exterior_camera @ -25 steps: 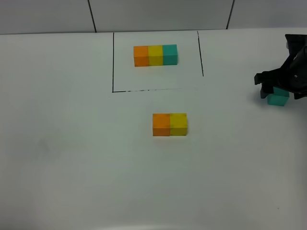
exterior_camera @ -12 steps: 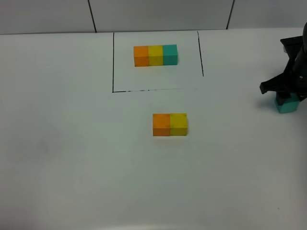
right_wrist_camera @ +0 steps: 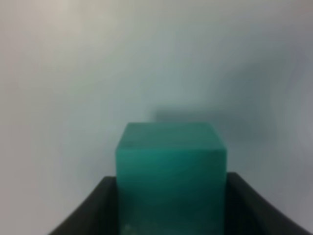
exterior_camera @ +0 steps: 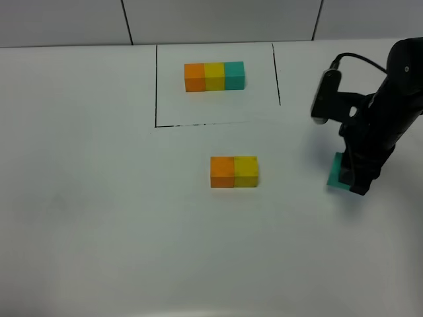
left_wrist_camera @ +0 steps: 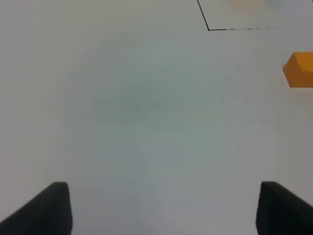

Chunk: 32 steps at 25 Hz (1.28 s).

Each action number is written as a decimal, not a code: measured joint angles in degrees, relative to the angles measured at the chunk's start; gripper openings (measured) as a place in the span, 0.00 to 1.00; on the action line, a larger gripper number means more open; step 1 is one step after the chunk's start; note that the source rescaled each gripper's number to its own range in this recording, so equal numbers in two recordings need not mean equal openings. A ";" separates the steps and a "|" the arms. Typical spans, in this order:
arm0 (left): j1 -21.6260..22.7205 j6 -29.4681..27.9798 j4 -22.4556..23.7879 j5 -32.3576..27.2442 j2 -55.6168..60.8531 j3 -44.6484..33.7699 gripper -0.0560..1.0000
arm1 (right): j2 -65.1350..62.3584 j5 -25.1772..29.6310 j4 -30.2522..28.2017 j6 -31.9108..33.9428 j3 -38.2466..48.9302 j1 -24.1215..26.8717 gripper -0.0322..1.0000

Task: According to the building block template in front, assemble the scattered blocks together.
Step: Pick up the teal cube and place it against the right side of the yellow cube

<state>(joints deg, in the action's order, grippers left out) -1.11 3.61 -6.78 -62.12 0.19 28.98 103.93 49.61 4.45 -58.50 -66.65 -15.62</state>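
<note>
White bench [exterior_camera: 99, 231] fills nearly the whole high view, with a pale panelled wall [exterior_camera: 218, 20] behind it. At the far side, black lines [exterior_camera: 156, 86] frame three sides of the building block template [exterior_camera: 214, 76], a tight row of three cubes: orange on the left, yellow in the middle, teal on the right. Nearer the middle of the bench, a loose orange cube [exterior_camera: 222, 172] and a loose yellow cube [exterior_camera: 246, 171] sit touching side by side, orange on the left, matching the template's order. Both are plain and matte with square edges.

Well to their right, the right end effector [exterior_camera: 353, 178] points down and grips the teal cube [exterior_camera: 338, 173], which looks tilted. Its wrist view shows the dark fingers [right_wrist_camera: 93, 210] pressed against both sides of the cube. The cube is held clear of the bench.

The left end effector [left_wrist_camera: 164, 210] is spread wide above bare bench, the orange cube at the edge of its view.
</note>
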 joint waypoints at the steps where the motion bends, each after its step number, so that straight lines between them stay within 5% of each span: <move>1: 0.00 0.00 0.00 0.00 0.00 0.00 0.98 | 0.00 0.00 0.34 -1.69 0.16 -0.98 0.05; 9: 0.00 0.00 0.00 0.00 0.00 0.00 0.98 | 6.37 1.07 -4.45 -1.23 -6.36 -7.46 0.05; 17: 0.00 0.00 0.00 0.00 0.00 0.00 0.98 | 12.44 4.99 -4.12 -0.92 -13.77 -8.06 0.05; 32: 0.00 0.00 0.00 0.00 0.00 0.00 0.98 | 15.93 2.41 -2.29 0.63 -16.83 -10.90 0.05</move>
<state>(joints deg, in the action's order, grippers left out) -1.11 3.61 -6.78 -62.12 0.19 28.98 119.86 52.02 2.16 -57.87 -83.47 -26.52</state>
